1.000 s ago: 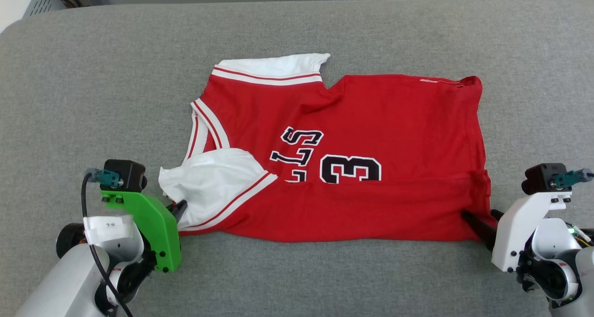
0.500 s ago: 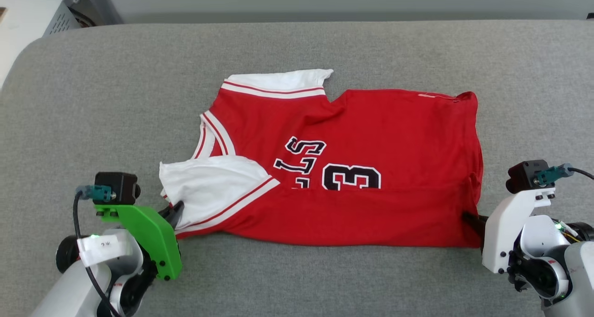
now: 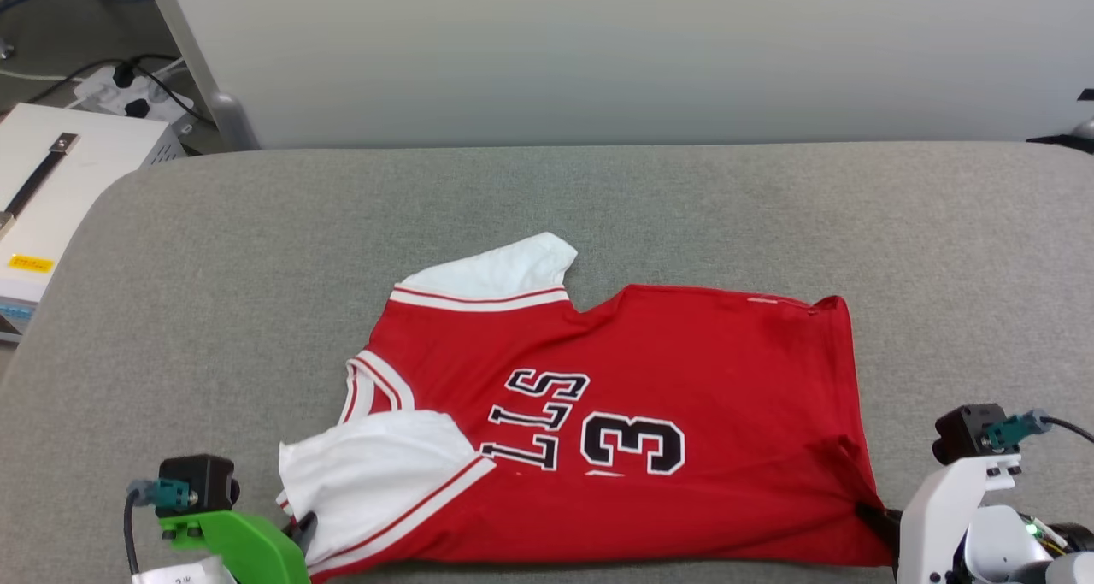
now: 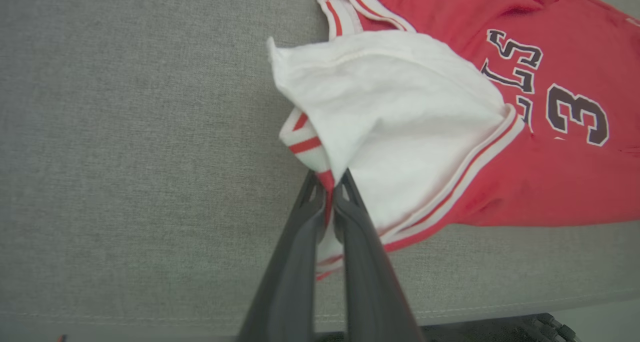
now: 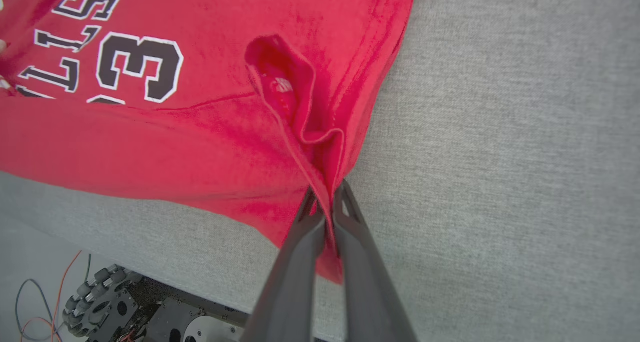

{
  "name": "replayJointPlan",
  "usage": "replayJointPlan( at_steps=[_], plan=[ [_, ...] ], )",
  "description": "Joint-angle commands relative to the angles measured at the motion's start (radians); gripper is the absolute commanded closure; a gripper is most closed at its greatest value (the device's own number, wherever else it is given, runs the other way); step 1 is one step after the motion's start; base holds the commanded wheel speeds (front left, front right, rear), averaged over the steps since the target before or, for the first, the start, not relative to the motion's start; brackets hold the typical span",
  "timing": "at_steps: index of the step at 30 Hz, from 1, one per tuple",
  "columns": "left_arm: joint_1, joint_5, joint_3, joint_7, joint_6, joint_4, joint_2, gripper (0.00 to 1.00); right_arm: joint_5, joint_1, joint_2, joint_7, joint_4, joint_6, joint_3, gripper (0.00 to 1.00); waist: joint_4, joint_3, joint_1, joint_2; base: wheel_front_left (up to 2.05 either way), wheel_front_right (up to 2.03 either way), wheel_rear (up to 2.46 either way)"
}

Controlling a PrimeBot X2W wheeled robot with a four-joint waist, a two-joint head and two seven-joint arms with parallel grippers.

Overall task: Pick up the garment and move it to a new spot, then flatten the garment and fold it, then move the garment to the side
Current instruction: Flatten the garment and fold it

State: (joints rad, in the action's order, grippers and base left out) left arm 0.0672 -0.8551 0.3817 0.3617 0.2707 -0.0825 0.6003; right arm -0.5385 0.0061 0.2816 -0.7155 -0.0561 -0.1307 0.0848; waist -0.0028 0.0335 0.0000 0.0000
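Note:
The garment (image 3: pixel 684 370) is a red T-shirt with white sleeves and black lettering, lying partly folded on the grey cushion, its near strip doubled over. My left gripper (image 4: pixel 327 184) is shut on the striped edge by the white sleeve (image 4: pixel 400 116) at the shirt's left end, at the head view's lower left (image 3: pixel 303 528). My right gripper (image 5: pixel 327 189) is shut on the bunched red hem corner (image 5: pixel 300 106) at the right end, at the head view's lower right (image 3: pixel 872 511). The garment (image 5: pixel 150 146) stretches between the two grips.
The grey cushion (image 3: pixel 214 293) reaches far behind and to both sides of the shirt. Its near edge (image 4: pixel 150 322) lies just behind my grippers. A white box (image 3: pixel 51 182) and cables stand off the left end. A pale wall panel (image 3: pixel 598 45) rises behind.
The camera has tilted up, so the whole picture has slid down. My left gripper keeps its hold on the shirt's near left corner, my right gripper has closed on the near right corner, and the folded near strip has narrowed.

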Motion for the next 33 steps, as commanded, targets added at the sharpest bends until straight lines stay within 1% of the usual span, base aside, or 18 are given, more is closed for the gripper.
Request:
replayJointPlan(
  at_steps=[1, 4, 6, 11, 12, 13, 14, 15, 16, 17, 21, 24, 30, 33],
  plan=[
    [0.032, -0.012, -0.007, 0.001, 0.014, -0.01, 0.009, 1.0, -0.009, 0.026, 0.0, 0.007, 0.007, 0.0, -0.011, 1.0, -0.001, -0.033, 0.0, 0.0, 0.0, 0.0, 0.0],
    [0.072, -0.026, -0.008, 0.001, 0.025, -0.02, 0.004, 1.0, -0.005, 0.069, -0.01, 0.005, 0.015, 0.0, -0.024, 1.0, -0.004, -0.041, 0.0, 0.0, 0.0, 0.0, 0.0],
    [0.086, -0.034, 0.001, 0.003, 0.022, -0.013, -0.004, 1.0, 0.002, 0.097, -0.018, 0.008, 0.013, 0.0, -0.032, 1.0, -0.004, -0.043, 0.0, 0.0, 0.0, 0.0, 0.0],
    [0.073, -0.044, 0.024, -0.008, -0.001, 0.054, -0.043, 1.0, 0.026, 0.137, -0.046, 0.06, -0.014, 0.0, -0.05, 1.0, -0.009, -0.029, 0.0, 0.0, 0.0, 0.0, 0.0],
    [0.066, -0.046, 0.03, -0.007, -0.011, 0.071, -0.049, 1.0, 0.028, 0.139, -0.053, 0.077, -0.023, 0.0, -0.054, 0.96, -0.01, -0.028, 0.0, 0.0, 0.0, 0.0, 0.0],
    [0.057, -0.044, 0.034, -0.012, -0.018, 0.094, -0.056, 1.0, 0.03, 0.142, -0.061, 0.096, -0.034, 0.0, -0.054, 0.66, -0.011, -0.026, 0.0, 0.0, 0.0, 0.0, 0.0],
    [0.045, -0.041, 0.035, -0.023, -0.024, 0.115, -0.063, 1.0, 0.036, 0.143, -0.065, 0.12, -0.041, 0.0, -0.052, 0.2, -0.012, -0.024, 0.0, 0.0, 0.0, 0.0, 0.0],
    [0.038, -0.041, 0.036, -0.029, -0.03, 0.13, -0.069, 0.75, 0.04, 0.143, -0.07, 0.146, -0.044, 0.0, -0.054, 0.0, -0.012, -0.023, 0.0, 0.0, 0.0, 0.0, 0.0],
    [0.029, -0.04, 0.041, -0.034, -0.041, 0.146, -0.074, 0.45, 0.048, 0.142, -0.076, 0.183, -0.045, 0.0, -0.055, 0.0, -0.013, -0.023, 0.0, 0.0, 0.0, 0.0, 0.0],
    [0.022, -0.037, 0.042, -0.041, -0.047, 0.157, -0.076, 0.0, 0.052, 0.14, -0.082, 0.215, -0.044, 0.0, -0.056, 0.0, -0.014, -0.023, 0.0, 0.0, 0.0, 0.0, 0.0],
    [-0.004, -0.008, 0.029, -0.099, -0.063, 0.181, -0.066, 0.0, 0.071, 0.122, -0.104, 0.378, -0.031, 0.0, -0.066, 0.0, -0.023, -0.023, 0.0, 0.0, 0.0, 0.0, 0.0],
    [-0.024, 0.029, 0.012, -0.172, -0.066, 0.175, -0.059, 0.0, 0.107, 0.105, -0.108, 0.485, -0.019, 0.0, -0.076, 0.0, -0.028, -0.027, 0.0, 0.0, 0.0, 0.0, 0.0],
    [-0.084, 0.111, -0.006, -0.315, -0.062, 0.162, -0.064, 0.0, 0.198, 0.065, -0.124, 0.619, 0.01, 0.0, -0.112, 0.0, -0.034, -0.012, 0.0, 0.0, 0.0, 0.0, 0.0],
    [-0.126, 0.136, -0.013, -0.364, -0.062, 0.166, -0.073, 0.0, 0.233, 0.038, -0.134, 0.66, 0.043, 0.0, -0.115, 0.0, -0.038, 0.013, 0.0, 0.0, 0.0, 0.0, 0.0]
  ],
)
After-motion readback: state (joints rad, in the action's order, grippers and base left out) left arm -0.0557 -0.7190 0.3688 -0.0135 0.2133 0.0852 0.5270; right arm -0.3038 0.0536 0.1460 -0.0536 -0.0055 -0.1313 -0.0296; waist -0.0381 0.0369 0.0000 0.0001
